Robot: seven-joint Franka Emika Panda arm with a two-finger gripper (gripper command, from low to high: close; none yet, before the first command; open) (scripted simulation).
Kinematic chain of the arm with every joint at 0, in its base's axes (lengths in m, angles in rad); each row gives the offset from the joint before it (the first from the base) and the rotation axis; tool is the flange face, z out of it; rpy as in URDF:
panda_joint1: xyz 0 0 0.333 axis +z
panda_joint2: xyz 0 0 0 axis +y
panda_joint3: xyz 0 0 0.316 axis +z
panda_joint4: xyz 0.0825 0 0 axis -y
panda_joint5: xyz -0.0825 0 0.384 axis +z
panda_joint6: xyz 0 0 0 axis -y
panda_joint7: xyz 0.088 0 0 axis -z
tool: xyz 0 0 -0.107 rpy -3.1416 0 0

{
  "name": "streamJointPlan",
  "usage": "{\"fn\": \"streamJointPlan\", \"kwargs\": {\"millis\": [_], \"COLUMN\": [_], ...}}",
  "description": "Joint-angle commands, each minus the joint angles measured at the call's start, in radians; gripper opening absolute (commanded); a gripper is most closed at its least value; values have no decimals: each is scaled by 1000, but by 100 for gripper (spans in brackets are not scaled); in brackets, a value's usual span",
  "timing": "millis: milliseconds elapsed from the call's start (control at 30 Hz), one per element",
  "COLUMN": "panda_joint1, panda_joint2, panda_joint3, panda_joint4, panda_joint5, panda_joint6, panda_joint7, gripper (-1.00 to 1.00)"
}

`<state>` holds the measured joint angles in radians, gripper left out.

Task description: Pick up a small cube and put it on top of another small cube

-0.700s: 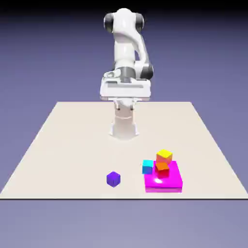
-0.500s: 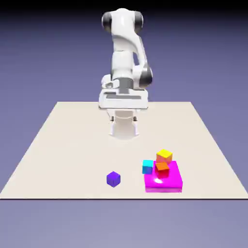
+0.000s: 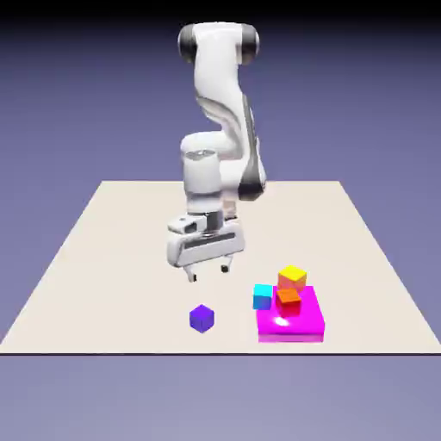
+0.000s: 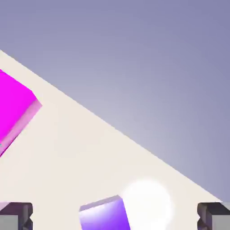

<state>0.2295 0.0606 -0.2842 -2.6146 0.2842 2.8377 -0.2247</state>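
The small purple cube (image 3: 201, 319) rests alone on the table near its front edge. My gripper (image 3: 208, 273) hangs open above and slightly behind it, with nothing between the fingers. In the hand view the purple cube (image 4: 104, 214) shows at the bottom edge between my two grey fingertips (image 4: 16, 215), which stand far apart. A cyan cube (image 3: 263, 297) sits on the table against the magenta slab (image 3: 293, 324). An orange-red cube (image 3: 288, 300) and a yellow-orange cube (image 3: 292, 277) stand on that slab.
The magenta slab (image 4: 12, 109) fills the left side of the hand view. The table's front edge (image 3: 215, 351) runs just in front of the purple cube. A bright highlight (image 4: 146, 206) lies on the table beside the cube.
The arm has swung down and forward from its raised pose near the base. The gripper now hangs low over the table close to the purple cube. The cubes have not moved.
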Motion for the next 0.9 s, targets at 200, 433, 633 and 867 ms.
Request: {"fn": "streamJointPlan", "kwargs": {"millis": [200,433,633,867], "panda_joint1": [57,-107,32,124], "panda_joint2": [162,376,195,75], "panda_joint3": [-73,135,-41,29], "panda_joint4": [50,117,61,105], "panda_joint5": [73,263,102,-53], "panda_joint6": [-51,99,-28,-174], "panda_joint7": [-248,-400,-272,17], "gripper": [0,-100,-100,-100]}}
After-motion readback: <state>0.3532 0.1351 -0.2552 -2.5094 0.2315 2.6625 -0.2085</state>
